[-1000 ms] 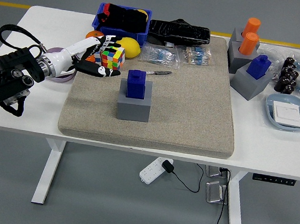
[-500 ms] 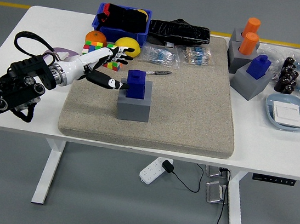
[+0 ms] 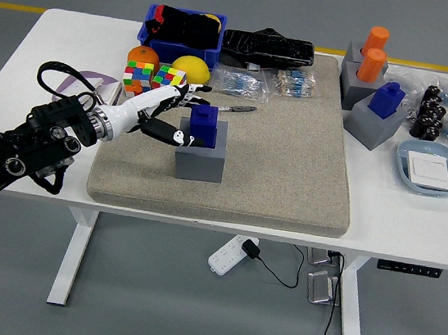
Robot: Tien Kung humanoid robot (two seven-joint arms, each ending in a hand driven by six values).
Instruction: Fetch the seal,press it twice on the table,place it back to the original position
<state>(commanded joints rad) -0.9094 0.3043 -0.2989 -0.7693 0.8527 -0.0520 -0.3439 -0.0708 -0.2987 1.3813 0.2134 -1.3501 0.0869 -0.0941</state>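
Left of frame centre: blue seal seated upright in grey holder block, on beige mat covering the middle of white table. Entering from lower left: black left arm, white left hand reaching to the seal's left side. Fingers spread wide, upper ones extended above and behind the seal's upper left, thumb tip at the block's upper left edge just below the seal. Not closed on the seal; actual contact cannot be told. Upper left of the mat edge, behind the hand: Rubik's cube, orange, lemon. Further up: blue bin holding dark items, black bag just to its right. Above centre on the mat: pen, clear packets. Upper right: second blue seal in a tilted grey holder, two orange cylinders in separate grey holders behind it. Right edge: pale blue dish, dark small bottles above it.
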